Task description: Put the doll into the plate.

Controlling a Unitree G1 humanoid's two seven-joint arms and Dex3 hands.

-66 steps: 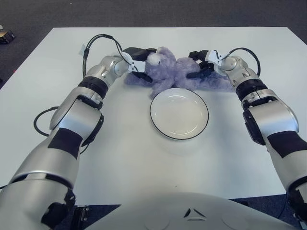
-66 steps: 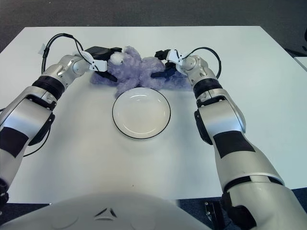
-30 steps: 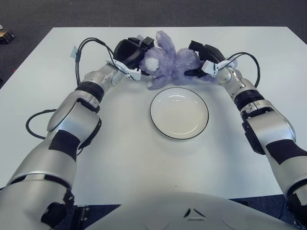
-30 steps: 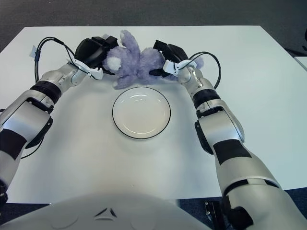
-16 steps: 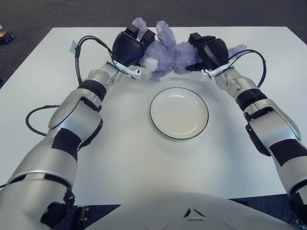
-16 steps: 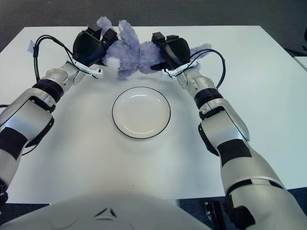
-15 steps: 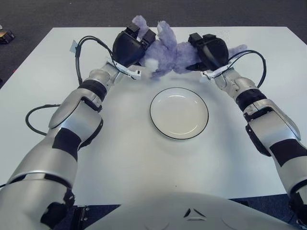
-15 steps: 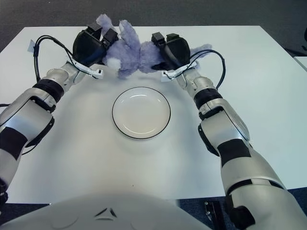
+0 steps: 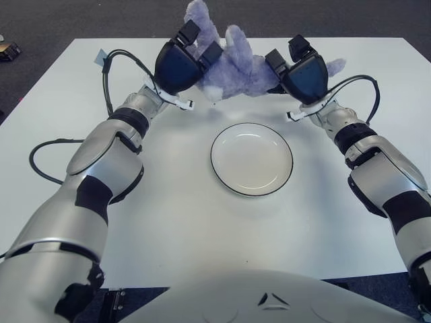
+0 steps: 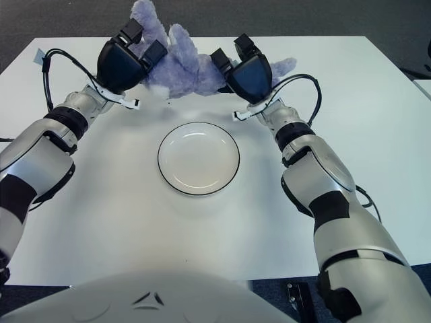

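We see a white table [image 9: 202,222] filling most of both views, far edge and both far corners visible. Dark grey carpet floor [image 9: 81,19] beyond the far edge and along both sides. Small brownish object [image 9: 8,49] on the floor off the table's far left corner, can't tell what. Lighting even, soft shadows on the tabletop.

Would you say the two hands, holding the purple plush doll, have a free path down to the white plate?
Probably yes: the left hand and right hand hold the purple plush doll above the table beyond the round white plate, which lies bare with nothing between.
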